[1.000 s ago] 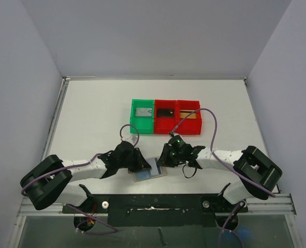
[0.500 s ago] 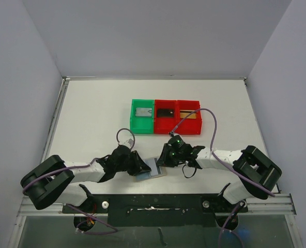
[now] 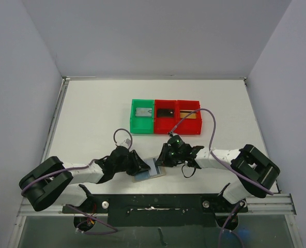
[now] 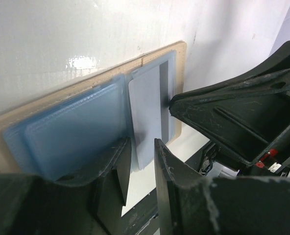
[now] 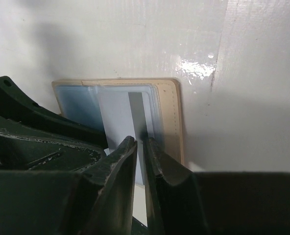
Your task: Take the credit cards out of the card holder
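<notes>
The card holder (image 3: pixel 156 172) lies open on the table between my two grippers, with a tan rim (image 4: pixel 61 93) and light-blue pockets. A pale grey card (image 4: pixel 145 107) with a dark stripe sticks out of its right pocket; it also shows in the right wrist view (image 5: pixel 116 115). My right gripper (image 3: pixel 162 161) is shut, its tips (image 5: pixel 140 141) resting on the card's stripe. My left gripper (image 3: pixel 138 167) stands at the holder's left half, its jaws a narrow gap apart (image 4: pixel 141 143) over the card's free end, gripping nothing that I can see.
At the back stand a green bin (image 3: pixel 134 124) with a silver-grey card (image 3: pixel 142 111), a red bin (image 3: pixel 166 127) with a black card (image 3: pixel 166 111), and a second red bin (image 3: pixel 189 127) with a gold card (image 3: pixel 190 114). The black base rail (image 3: pixel 158 202) runs along the near edge.
My left gripper has barely moved, still at the left half of the holder. The right gripper and the holder have hardly moved.
</notes>
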`<state>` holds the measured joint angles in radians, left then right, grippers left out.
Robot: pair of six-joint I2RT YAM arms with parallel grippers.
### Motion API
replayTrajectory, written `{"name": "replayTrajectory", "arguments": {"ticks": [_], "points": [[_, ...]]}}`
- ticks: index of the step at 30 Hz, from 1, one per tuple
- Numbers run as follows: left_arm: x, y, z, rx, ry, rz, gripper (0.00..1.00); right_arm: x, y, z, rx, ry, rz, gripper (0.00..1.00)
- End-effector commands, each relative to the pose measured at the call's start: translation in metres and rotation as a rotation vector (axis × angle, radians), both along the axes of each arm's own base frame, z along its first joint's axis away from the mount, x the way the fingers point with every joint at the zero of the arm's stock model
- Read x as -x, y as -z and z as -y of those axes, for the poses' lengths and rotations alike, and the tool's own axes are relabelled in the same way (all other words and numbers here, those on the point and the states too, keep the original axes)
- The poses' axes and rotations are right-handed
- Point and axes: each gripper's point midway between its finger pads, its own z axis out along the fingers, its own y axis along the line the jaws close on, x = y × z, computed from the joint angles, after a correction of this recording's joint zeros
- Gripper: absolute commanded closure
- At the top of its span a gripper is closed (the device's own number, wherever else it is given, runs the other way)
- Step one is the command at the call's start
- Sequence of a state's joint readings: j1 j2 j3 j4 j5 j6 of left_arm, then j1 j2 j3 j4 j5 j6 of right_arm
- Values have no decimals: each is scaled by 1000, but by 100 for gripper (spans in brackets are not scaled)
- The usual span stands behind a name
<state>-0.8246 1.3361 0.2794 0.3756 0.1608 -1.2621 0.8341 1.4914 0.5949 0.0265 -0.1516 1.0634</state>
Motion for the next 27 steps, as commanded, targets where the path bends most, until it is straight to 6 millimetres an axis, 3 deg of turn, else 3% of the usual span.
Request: {"name": "replayTrajectory", "arguments": {"ticks": [1,8,13,19,27], "points": [[-4,-5,2,49,-33,16,75,13,24,14,89,-9,-55,85],[-11,-11,6,78,-41,54,89,13,26,14,90,-1,-60,86],[-12,-15,10,114,-39,70,92,12,27,14,89,4,-64,86],[-14,-20,16,160,-34,83,89,14,28,15,87,9,-67,87],[-15,-21,19,167,-24,91,100,14,28,20,103,23,-68,87]]}}
